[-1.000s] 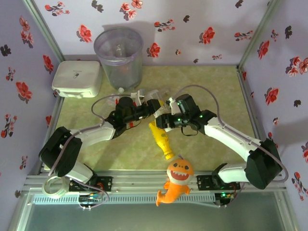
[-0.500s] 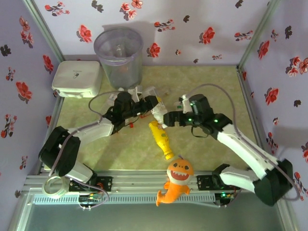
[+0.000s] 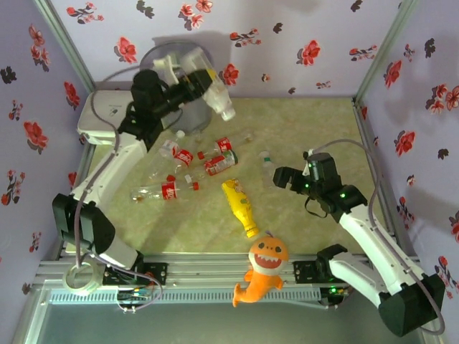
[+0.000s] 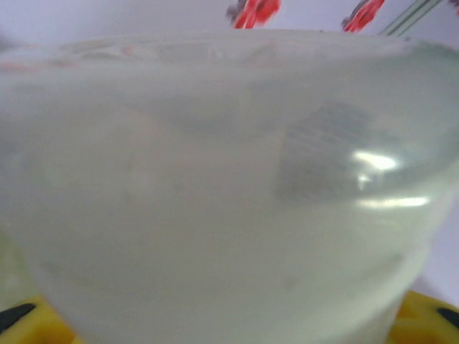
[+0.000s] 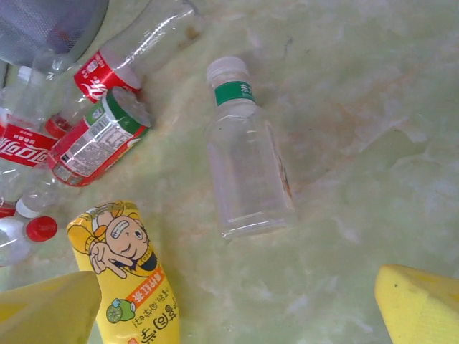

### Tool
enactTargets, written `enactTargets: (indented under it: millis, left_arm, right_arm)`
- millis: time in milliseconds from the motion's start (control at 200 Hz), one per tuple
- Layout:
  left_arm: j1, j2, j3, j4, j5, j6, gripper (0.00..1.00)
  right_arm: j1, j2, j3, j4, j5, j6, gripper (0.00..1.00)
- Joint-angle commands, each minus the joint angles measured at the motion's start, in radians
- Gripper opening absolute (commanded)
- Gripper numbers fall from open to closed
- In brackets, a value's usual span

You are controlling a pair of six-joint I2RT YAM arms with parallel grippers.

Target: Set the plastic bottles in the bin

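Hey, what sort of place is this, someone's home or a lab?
Probably a lab test booth, not a home: floral-papered panels box in a green tabletop, and a left arm and right arm are bolted to an aluminium rail.

Three walls close the space: a far wall (image 3: pixel 287 36), a left wall (image 3: pixel 29 115) and a right wall (image 3: pixel 427 107), all papered pale lavender with scattered red and dark flower prints. Slim metal posts stand in the far left corner (image 3: pixel 68 43) and the far right corner (image 3: pixel 384 50). The floor is a pale green marbled tabletop (image 3: pixel 315 129), mottled with faint brownish stains in the right wrist view (image 5: pixel 358 107). A silver aluminium rail (image 3: pixel 215 266) runs along the near edge. The light is bright and even, with soft shadows.
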Motion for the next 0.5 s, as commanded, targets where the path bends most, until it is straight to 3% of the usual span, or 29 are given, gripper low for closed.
enactTargets:
  millis: [0,205,495]
  left_arm:
    - [0.075,0.078,0.094,-0.023,-0.043,0.029,0.0]
    - [0.166,0.245,0.362,-0.092,-0.166,0.092,0.0]
    - [0.178,0.524,0.746,-0.337,-0.319,0.29,0.0]
  right_arm:
    - [-0.005,-0.008,0.005,-0.033,0.058,0.008,0.98]
    - [-0.008,-0.06,0.009,-0.082,0.093,0.004,0.98]
    - [-0.014,-0.126,0.022,-0.16,0.146,-0.007,0.98]
